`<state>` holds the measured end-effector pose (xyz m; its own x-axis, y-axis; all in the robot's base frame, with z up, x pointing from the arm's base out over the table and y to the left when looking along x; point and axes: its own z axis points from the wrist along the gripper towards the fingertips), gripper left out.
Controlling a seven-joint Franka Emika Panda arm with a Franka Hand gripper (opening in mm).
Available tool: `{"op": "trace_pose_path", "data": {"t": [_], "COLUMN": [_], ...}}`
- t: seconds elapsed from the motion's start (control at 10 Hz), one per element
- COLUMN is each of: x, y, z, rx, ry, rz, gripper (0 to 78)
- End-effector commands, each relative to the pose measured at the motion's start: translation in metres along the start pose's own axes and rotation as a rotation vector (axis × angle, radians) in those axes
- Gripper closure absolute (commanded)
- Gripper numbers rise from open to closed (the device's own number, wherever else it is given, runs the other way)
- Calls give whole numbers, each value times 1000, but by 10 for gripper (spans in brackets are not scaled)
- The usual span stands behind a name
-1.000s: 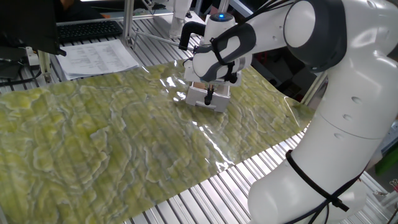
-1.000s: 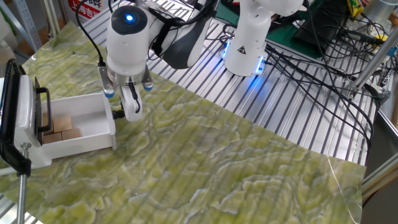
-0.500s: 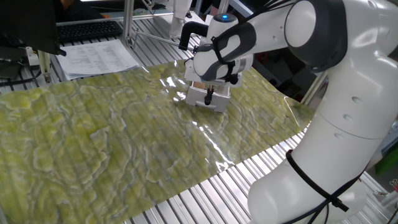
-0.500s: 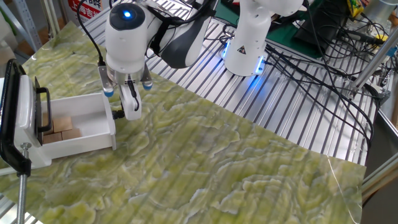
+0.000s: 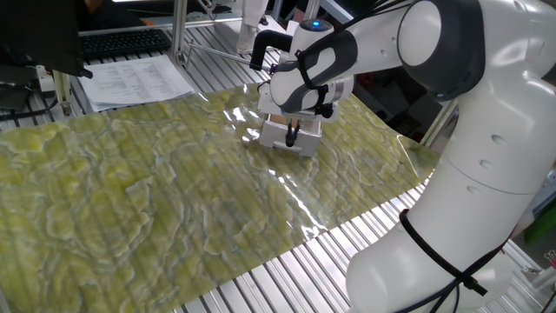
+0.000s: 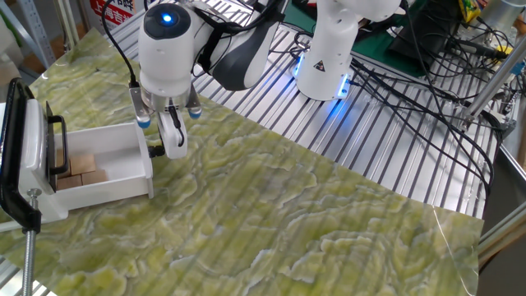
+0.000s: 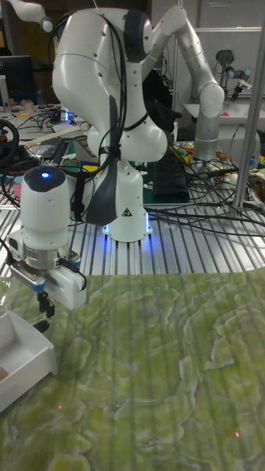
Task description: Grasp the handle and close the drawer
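The white drawer (image 6: 107, 168) stands pulled open from its housing at the left, with tan wooden blocks (image 6: 80, 170) inside. It also shows in the one fixed view (image 5: 291, 139) and in the tall view (image 7: 22, 353). Its handle (image 6: 154, 151) is a tiny black knob on the front panel, also visible low in the tall view (image 7: 40, 324). My gripper (image 6: 171, 141) hangs pointing down right beside the drawer front, its tips just above and next to the knob. The fingers (image 7: 43, 302) look pressed together, and I cannot see them closed around the knob.
A black-framed housing with a clamp (image 6: 16, 164) holds the drawer at the left edge. The green patterned mat (image 6: 271, 222) covers the table. The robot base (image 6: 325, 57) and cables (image 6: 411, 90) lie behind, with papers (image 5: 135, 80) and a keyboard (image 5: 122, 41) beyond the mat.
The gripper has stayed still beside the drawer front. The drawer has not moved.
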<state>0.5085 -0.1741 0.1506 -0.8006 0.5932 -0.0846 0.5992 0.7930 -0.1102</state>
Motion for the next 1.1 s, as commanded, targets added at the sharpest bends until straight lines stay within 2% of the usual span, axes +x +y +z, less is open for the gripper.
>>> {"op": "trace_pose_path", "data": {"t": [0.1, 1.0, 1.1], "x": [-1, -1, 0], "y": [0, 0, 2], "z": [-1, -1, 8], "rx": [-1, -1, -20], "ry": [-3, -3, 10], "rz": [0, 0, -13], "gripper": [1, 1, 1]}}
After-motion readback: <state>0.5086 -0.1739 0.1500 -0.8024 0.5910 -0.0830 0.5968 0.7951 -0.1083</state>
